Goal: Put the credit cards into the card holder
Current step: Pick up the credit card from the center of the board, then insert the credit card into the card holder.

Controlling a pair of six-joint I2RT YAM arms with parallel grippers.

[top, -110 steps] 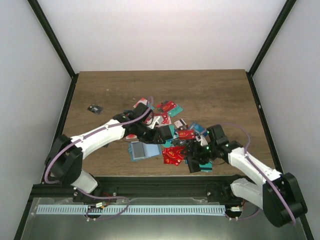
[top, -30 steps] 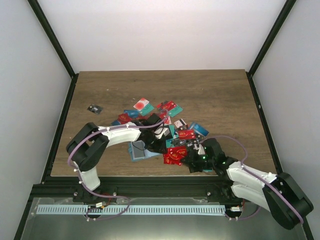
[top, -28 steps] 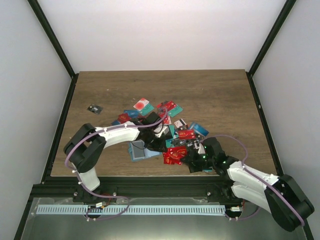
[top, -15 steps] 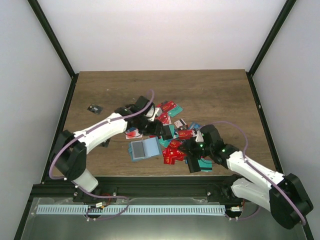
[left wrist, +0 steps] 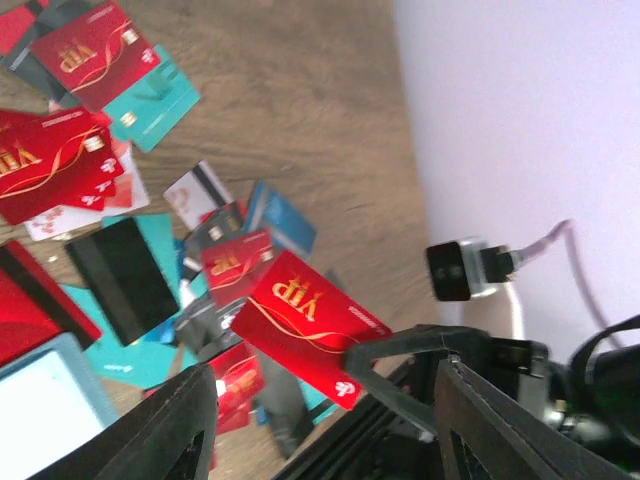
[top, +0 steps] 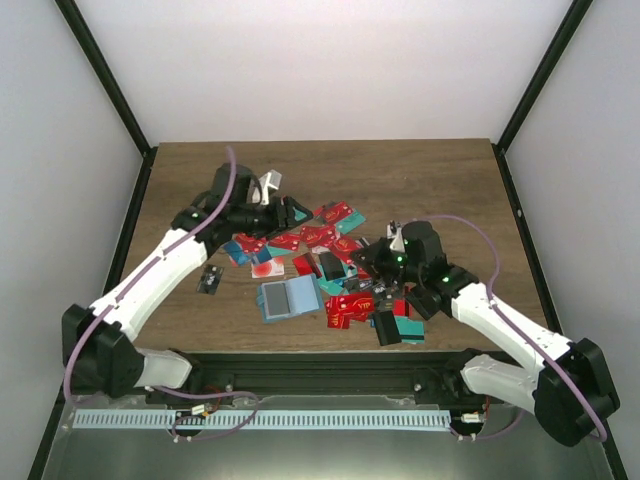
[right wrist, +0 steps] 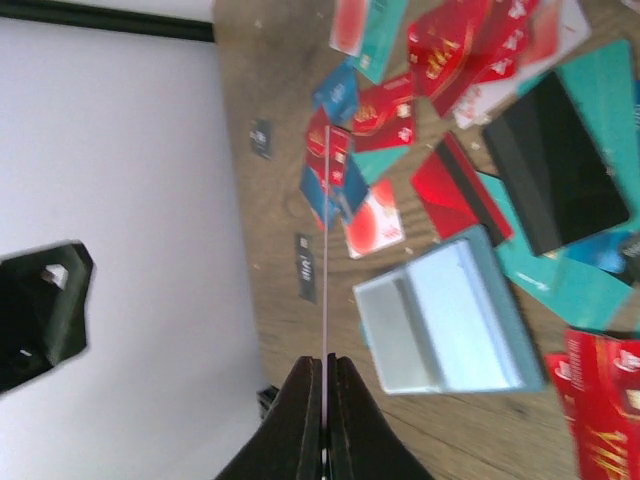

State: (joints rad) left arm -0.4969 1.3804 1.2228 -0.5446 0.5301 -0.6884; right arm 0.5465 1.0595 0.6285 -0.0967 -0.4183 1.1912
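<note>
Left pincer (left wrist: 325,368): released. Your fingers are spread wide with nothing between them, over the far side of the pile, beyond the card holder (top: 288,298).
Right pincer (right wrist: 326,372): clenched on one red VIP card (left wrist: 300,325), held right of the card holder and apart from it.
Card holder: you see it lying open and flat on the desk (top: 430,180).
Credit cards (top: 322,243): heaped just beyond and right of the card holder.

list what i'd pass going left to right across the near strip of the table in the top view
small black tag → card holder → red card → black case
</note>
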